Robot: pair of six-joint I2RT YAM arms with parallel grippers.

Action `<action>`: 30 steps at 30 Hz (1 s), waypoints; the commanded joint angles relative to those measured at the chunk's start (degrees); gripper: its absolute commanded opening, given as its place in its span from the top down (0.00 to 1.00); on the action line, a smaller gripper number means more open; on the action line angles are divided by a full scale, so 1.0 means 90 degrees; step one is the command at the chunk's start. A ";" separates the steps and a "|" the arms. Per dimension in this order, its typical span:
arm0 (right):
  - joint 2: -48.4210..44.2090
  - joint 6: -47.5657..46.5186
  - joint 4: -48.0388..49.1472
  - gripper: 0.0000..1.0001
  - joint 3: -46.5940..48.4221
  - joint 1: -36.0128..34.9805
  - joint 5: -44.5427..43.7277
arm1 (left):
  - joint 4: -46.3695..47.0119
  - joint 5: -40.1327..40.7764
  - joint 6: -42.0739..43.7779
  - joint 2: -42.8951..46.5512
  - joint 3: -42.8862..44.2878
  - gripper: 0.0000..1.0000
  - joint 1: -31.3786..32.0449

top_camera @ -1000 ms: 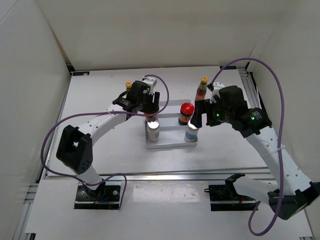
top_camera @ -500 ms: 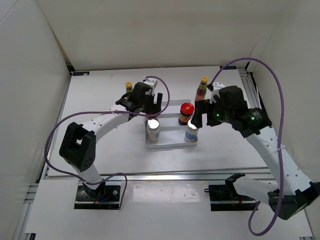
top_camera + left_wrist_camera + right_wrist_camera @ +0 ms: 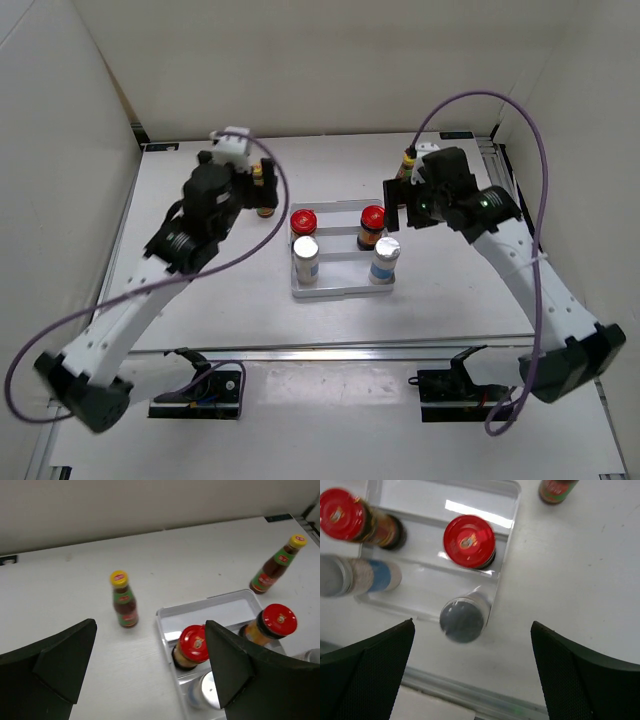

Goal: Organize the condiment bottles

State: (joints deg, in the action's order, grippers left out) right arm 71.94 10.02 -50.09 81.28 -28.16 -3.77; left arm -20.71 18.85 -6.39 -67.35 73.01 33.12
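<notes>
The white tray (image 3: 340, 291) holds two red-lidded jars (image 3: 303, 220) (image 3: 373, 217) in its middle row and two silver-topped shakers (image 3: 306, 250) (image 3: 385, 250) in its near row. One slim yellow-capped bottle (image 3: 264, 192) stands on the table left of the tray, the other (image 3: 407, 162) at its far right. My left gripper (image 3: 245, 183) is open and empty, raised next to the left slim bottle (image 3: 124, 600). My right gripper (image 3: 402, 208) is open and empty above the tray's right side, over the right shaker (image 3: 462, 620).
White walls enclose the table on three sides. A metal rail (image 3: 330, 352) runs along the near edge. The tray's far row (image 3: 215, 611) holds nothing. Purple cables loop over both arms.
My left gripper has drawn back left and away from the tray, and the left red-lidded jar now shows standing in it. My right gripper has moved slightly toward the far side.
</notes>
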 commanded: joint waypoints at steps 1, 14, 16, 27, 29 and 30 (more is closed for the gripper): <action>0.0725 -0.0156 0.0184 0.00 0.0685 0.0180 -0.0674 | -0.0297 0.0893 0.0320 0.0927 -0.1069 0.00 -0.0231; 0.3577 -0.0098 0.0847 0.00 0.2785 0.1175 -0.0860 | -0.0082 0.1890 0.0036 0.3713 -0.4089 0.00 -0.0507; 0.3783 -0.0098 0.0907 0.00 0.2980 0.1176 -0.0860 | -0.0023 0.2015 0.0124 0.3861 -0.4166 0.00 -0.0507; 0.4360 -0.0390 0.2985 0.00 0.2035 0.1235 -0.1105 | 0.0104 0.2075 0.0007 0.3675 -0.4167 0.00 -0.0507; 0.4525 -0.0449 0.3191 0.00 0.1975 0.1235 -0.1192 | 0.0104 0.2075 0.0007 0.3734 -0.4167 0.00 -0.0507; 0.4594 -0.0449 0.3250 0.00 0.1975 0.1235 -0.1250 | 0.0104 0.2075 0.0007 0.3734 -0.4167 0.00 -0.0507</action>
State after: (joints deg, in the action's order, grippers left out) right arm 111.68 7.33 -28.47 99.72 -17.34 -12.80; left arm -20.91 36.91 -5.63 -34.46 35.35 28.82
